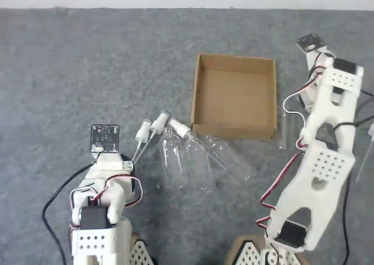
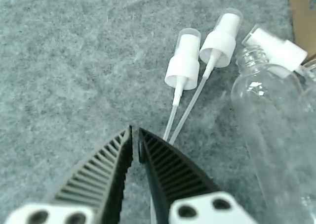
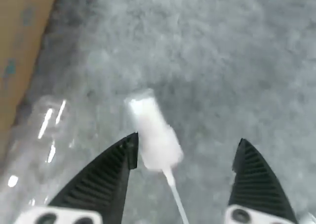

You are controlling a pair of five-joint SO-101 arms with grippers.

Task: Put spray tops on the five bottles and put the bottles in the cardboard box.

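- Overhead, we saw the cardboard box (image 1: 234,95) sitting open-topped near the middle of the grey bench (image 1: 70,60).
- Just beside the box's near left corner, three clear bottles (image 1: 196,159) lay on their sides, packed next to each other on the bench, outside the box.
- A fourth bottle (image 1: 283,130) lay just off the box's right wall, close to the right arm.
- We noted two loose spray tops (image 2: 182,61) lying side by side to the left of the three bottles, their thin dip tubes running back toward the left arm.
- A third spray top (image 2: 276,46) lay at the necks of the bottles; we could not tell whether it was seated on one.
- The left arm's fingers (image 2: 136,135) were all but closed, gripping nothing, with their tips above the two dip tubes.
- The right arm's fingers (image 3: 187,141) were spread wide and empty above the bench.
- Between them, nearer one finger, lay a single spray top (image 3: 153,135), flat on the bench with its tube trailing back toward the wrist.
- From the right wrist we also saw a clear bottle and the box's wall off to one side of that spray top.
- An edge spray top (image 1: 369,133) lay at the far right of the bench, beyond the right arm.
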